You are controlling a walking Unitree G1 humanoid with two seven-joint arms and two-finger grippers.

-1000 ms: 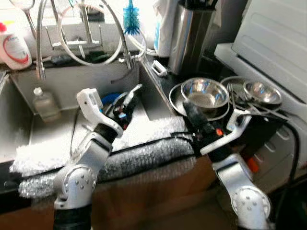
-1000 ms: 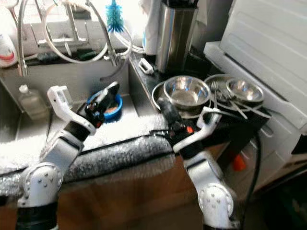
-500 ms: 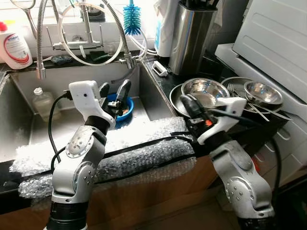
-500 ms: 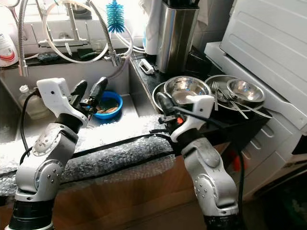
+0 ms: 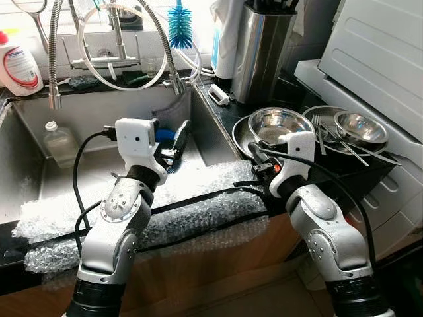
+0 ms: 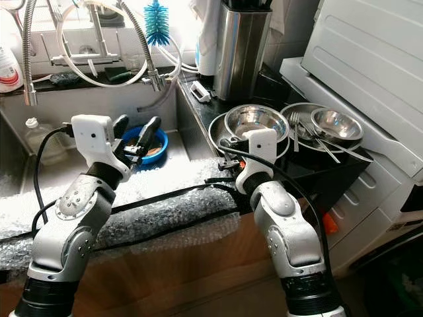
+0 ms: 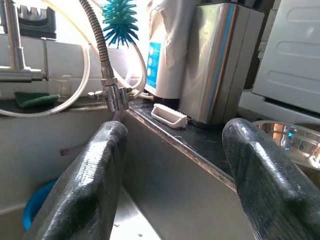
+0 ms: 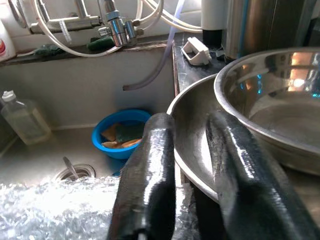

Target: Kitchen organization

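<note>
Left eye view puts your left tool (image 5: 170,140) over the sink (image 5: 39,165), fingers spread wide and holding nothing, just above the blue bowl (image 6: 153,146) of scraps on the sink floor. Your right tool (image 8: 192,165) sits at the near edge of the black bench (image 5: 228,109), fingers parted a little and gripping nothing, with the rim of the wide steel pan (image 8: 192,145) lying between them. A steel bowl (image 5: 281,125) rests in that pan, and another bowl (image 5: 360,127) with forks lies further right. Bubble wrap (image 5: 198,211) covers the sink's front edge.
</note>
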